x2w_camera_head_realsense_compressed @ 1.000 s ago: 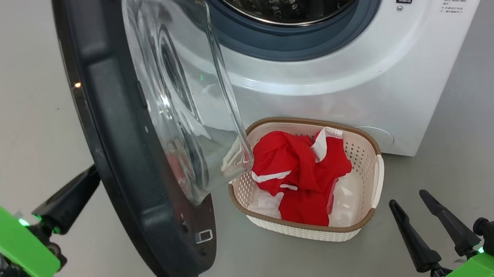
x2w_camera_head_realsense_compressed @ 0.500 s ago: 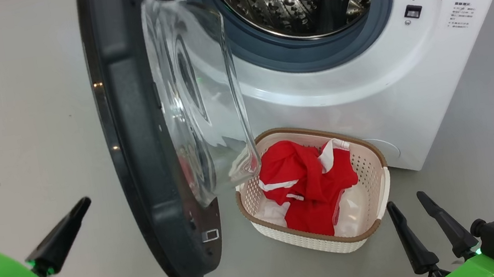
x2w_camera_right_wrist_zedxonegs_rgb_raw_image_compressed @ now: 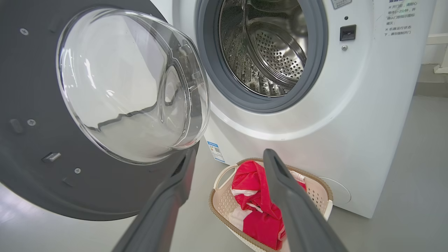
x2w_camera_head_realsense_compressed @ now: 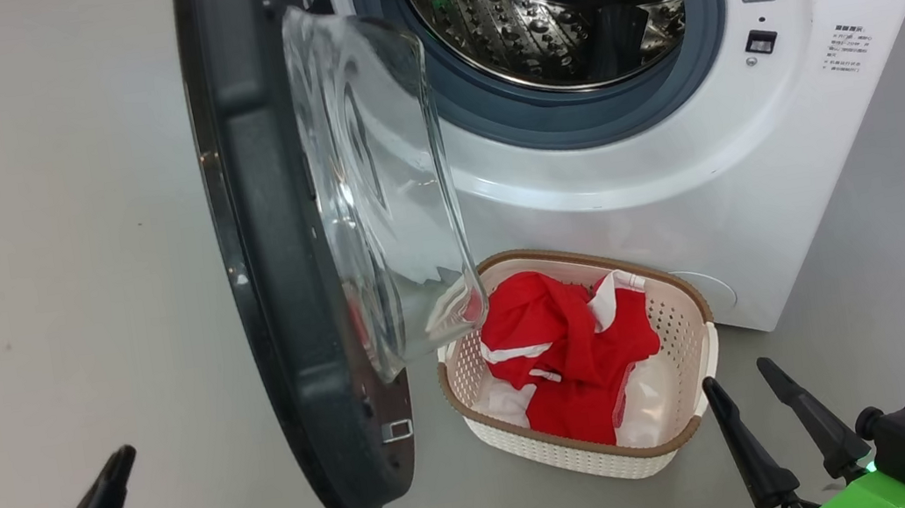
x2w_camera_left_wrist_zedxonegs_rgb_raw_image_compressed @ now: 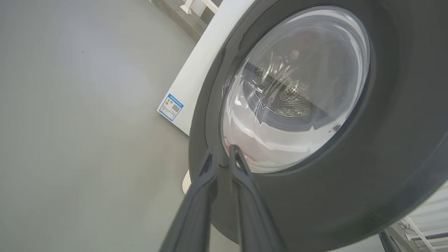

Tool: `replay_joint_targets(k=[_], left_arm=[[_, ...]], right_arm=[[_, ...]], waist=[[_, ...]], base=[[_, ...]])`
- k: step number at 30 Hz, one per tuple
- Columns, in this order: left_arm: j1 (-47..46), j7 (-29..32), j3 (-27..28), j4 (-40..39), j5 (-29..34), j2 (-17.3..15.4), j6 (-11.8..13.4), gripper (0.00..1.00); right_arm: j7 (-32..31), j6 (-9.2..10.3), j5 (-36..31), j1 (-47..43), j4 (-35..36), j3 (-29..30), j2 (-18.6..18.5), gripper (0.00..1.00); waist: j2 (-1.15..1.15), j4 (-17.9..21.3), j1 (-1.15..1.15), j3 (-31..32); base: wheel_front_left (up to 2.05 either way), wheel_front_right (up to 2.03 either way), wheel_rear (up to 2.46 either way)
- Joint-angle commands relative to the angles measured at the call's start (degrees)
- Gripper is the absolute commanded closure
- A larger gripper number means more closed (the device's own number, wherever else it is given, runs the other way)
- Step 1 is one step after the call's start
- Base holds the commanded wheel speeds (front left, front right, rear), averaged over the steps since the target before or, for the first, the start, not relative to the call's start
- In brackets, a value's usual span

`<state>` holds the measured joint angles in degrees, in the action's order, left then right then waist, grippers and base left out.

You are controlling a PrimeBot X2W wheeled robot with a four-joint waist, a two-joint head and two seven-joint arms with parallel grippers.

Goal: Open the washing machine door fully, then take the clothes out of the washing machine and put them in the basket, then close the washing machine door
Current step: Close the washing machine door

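Low at the far left, the left gripper [x2w_camera_left_wrist_zedxonegs_rgb_raw_image_compressed: 223,151]: fingers nearly together with only a narrow slit between them, gripping nothing, aimed at the outer face of the washing machine door [x2w_camera_head_realsense_compressed: 278,270] and standing apart from it.

Next to the right, that door, swung well out from the washing machine [x2w_camera_head_realsense_compressed: 675,196], edge-on in the head view, glass bowl turned toward the opening. Looks like the opening step is done.

Further right, the drum [x2w_camera_head_realsense_compressed: 541,2]: bare steel as far as visible, no red fabric inside. Below it, on the floor just in front of the machine, the basket [x2w_camera_head_realsense_compressed: 669,281], with the clothes [x2w_camera_head_realsense_compressed: 573,352] heaped inside. Reads as unloading finished.

At the lower right, the right gripper [x2w_camera_head_realsense_compressed: 735,374]: fingers wide apart, empty, near the basket's corner without touching.

Left to do, by this judgement: only swinging the door shut. Worth watching the clearance between glass bowl and basket rim.
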<state>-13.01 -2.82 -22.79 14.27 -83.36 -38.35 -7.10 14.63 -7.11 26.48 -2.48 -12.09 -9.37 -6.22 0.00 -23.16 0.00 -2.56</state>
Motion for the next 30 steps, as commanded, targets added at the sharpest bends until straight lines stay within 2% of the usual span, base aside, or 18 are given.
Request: replay_joint_targets(k=[1, 13, 19, 23, 30], left_arm=[[-0.6, -1.7, 2.1, 0.0, -0.3, -1.8, -0.4, 0.0], [2.2, -9.9, -0.7, 6.6, 1.9, 1.7, -0.4, 0.0], [3.0, -12.0, -0.6, 10.4, 6.7, 3.9, -0.4, 0.0], [3.5, -12.1, 4.7, 10.4, 12.8, 6.5, -0.4, 0.0], [7.1, -12.2, 16.1, 7.6, 24.2, 13.4, -0.4, 0.0]], right_arm=[[0.4, -0.37, 0.1, -0.1, 1.2, -1.2, -0.5, 0.0], [0.4, -0.37, 0.0, -0.2, 1.1, -0.8, -0.7, 0.0], [0.4, -0.37, 0.1, -0.2, 1.2, -0.3, -0.9, 0.0], [0.4, -0.37, 0.1, -0.2, 1.3, 0.3, -1.1, 0.0], [0.4, -0.37, 0.0, 0.2, 1.7, 1.4, -1.4, 0.0]], waist=[[0.0, 0.0, 0.0, 0.2], [0.0, -0.1, 0.0, 0.3], [0.0, 0.0, 0.0, 0.3], [0.0, 0.0, 0.0, 0.2], [0.0, 0.1, 0.0, 0.0]], base=[[0.0, 0.0, 0.0], [0.0, 0.0, 0.0], [0.0, 0.0, 0.0], [0.0, 0.0, 0.0], [0.0, 0.0, 0.0]])
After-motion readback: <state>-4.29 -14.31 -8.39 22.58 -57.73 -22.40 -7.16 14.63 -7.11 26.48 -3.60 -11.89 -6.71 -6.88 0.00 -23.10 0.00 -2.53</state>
